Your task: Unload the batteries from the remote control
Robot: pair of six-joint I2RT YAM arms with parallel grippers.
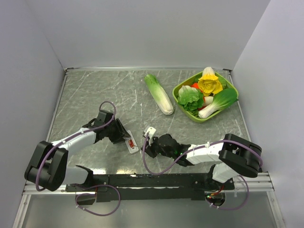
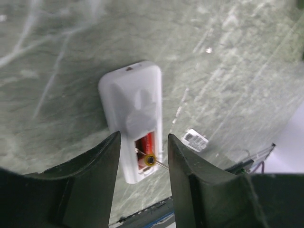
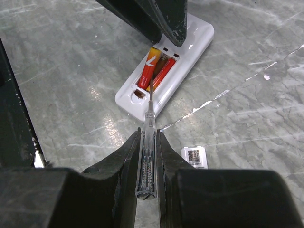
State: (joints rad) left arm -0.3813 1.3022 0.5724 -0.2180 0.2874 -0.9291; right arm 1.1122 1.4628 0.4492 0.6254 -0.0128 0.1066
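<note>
Nearest the right wrist camera, the right gripper [image 3: 148, 138] is closed tight on the clear handle of a screwdriver [image 3: 145, 166]. Its thin shaft reaches out to the near end of the batteries [image 3: 154, 71]. Both red-orange cells sit side by side in the open bay of the remote control [image 3: 190, 42]; the left one may be slightly raised, though that is hard to judge. A small whitish label [image 3: 194, 156] lies on the table [image 1: 95, 95], just to the right of the tool and apart from the remote. So the lid is off but, by my reading, nothing is unloaded yet: both cells remain to be lifted clear. The left gripper [image 2: 142, 137] is part open just above the remote, its fingertips near the left cell. From above, the remote lies flat, back side up, between the two grippers. Its long axis runs diagonally from far-left to near-right, with the bay at the near-right end, and the cells lie along that line.
</note>
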